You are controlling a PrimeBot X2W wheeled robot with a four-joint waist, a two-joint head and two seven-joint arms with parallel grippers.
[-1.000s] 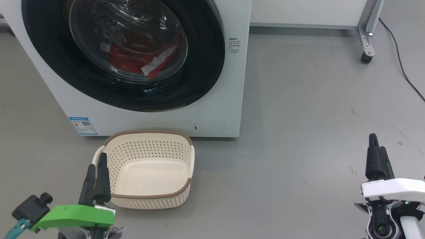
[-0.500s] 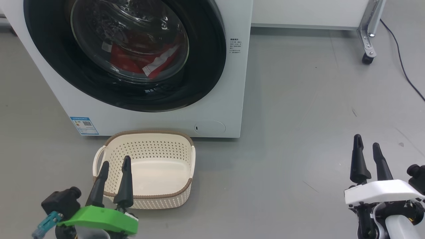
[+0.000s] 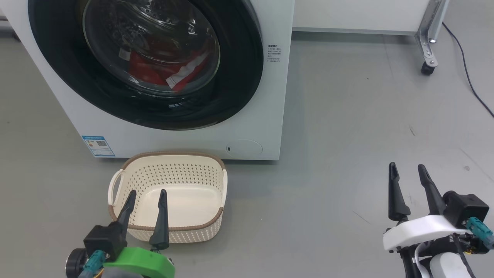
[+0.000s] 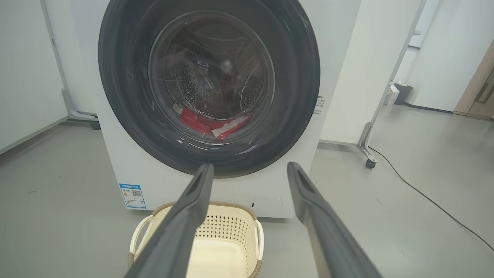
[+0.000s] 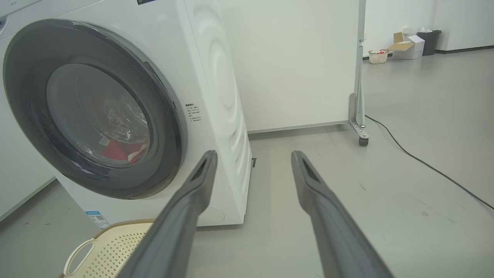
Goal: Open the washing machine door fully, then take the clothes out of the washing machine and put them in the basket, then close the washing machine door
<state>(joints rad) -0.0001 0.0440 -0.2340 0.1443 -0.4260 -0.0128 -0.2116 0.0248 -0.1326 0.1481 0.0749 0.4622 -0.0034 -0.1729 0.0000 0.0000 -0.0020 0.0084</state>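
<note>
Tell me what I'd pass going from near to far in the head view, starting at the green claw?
left gripper, open → basket → washing machine front → washing machine door, shut → red clothes behind its glass.

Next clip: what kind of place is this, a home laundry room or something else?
Probably a lab or test hall, not a home: the washer stands on a bare grey floor, a white partition on castors behind it, with boxes by the far wall.

Basket (image 3: 170,200) just before washing machine (image 3: 247,127), clothes (image 3: 166,71) inside the machine.
</note>
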